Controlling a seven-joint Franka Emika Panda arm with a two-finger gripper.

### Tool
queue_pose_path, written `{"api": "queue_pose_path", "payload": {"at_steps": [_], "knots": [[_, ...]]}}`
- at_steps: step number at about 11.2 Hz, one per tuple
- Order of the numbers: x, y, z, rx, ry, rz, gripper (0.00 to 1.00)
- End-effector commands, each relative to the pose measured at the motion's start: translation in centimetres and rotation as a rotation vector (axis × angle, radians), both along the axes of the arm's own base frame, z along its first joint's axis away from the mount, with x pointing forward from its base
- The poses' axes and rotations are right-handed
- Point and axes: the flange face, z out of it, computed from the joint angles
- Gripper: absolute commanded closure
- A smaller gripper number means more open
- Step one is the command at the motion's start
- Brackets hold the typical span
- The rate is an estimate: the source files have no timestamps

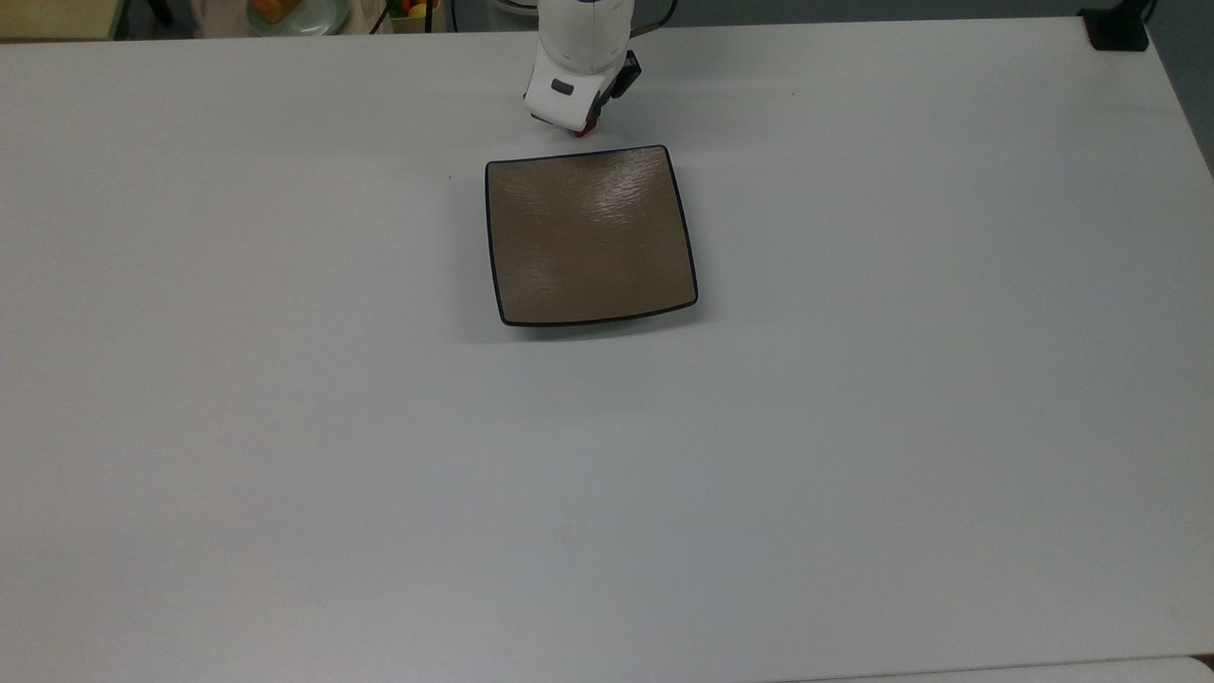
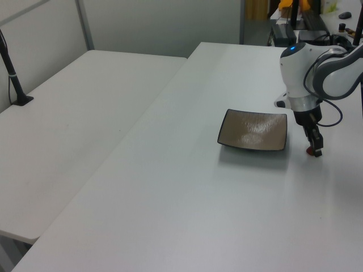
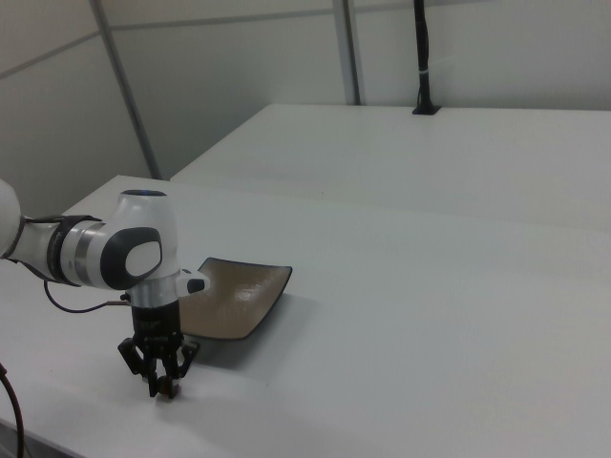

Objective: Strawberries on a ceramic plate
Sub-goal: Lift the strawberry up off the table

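white tables [image 2: 85, 124], pale panelled walls [image 3: 239, 67], black post [image 3: 421, 57].

White table [image 1: 854, 427] — pale dish [image 1: 302, 13] beyond

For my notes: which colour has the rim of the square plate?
Black, thin, around the tan-brown plate; clearest in the top view.

The plate [image 1: 590, 237] is tan-brown and glossy, with faint streaks, a pale sheen near one edge and a thin black rim. The bench [image 1: 285, 427] under it is plain white. Just beside the plate's rim, the strawberry [image 1: 585, 130] shows as a small spot of dark red. The arm [image 2: 303, 71] above it is white with grey joints, and the gripper [image 3: 159, 377] and its jaws are black. A black cable [image 2: 334, 116] hangs by the arm.
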Motion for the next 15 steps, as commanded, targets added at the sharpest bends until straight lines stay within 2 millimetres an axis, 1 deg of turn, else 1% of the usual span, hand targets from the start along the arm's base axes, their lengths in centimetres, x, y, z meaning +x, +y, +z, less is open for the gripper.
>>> {"api": "queue_pose_path", "payload": {"at_steps": [1,3,4,6,8,10,11,12,13,15], "knots": [[0.3,1.0,3.6,0.006,-0.001,-0.003,1.00],[1.0,0.7,7.3,0.004,-0.008,-0.006,1.00],[1.7,0.3,9.4,-0.002,0.003,-0.011,1.00],[3.9,-0.5,14.8,0.002,-0.023,-0.033,1.00],[5.8,-0.9,19.1,0.018,-0.088,-0.050,1.00],[8.3,-1.7,21.5,0.025,-0.117,-0.065,1.00],[9.5,-1.6,22.5,0.025,-0.128,-0.070,1.00],[10.4,-1.4,23.1,0.029,-0.149,-0.070,1.00],[11.3,-1.4,23.6,0.034,-0.171,-0.070,1.00],[13.8,-1.1,23.1,0.033,-0.181,-0.074,1.00]]}}
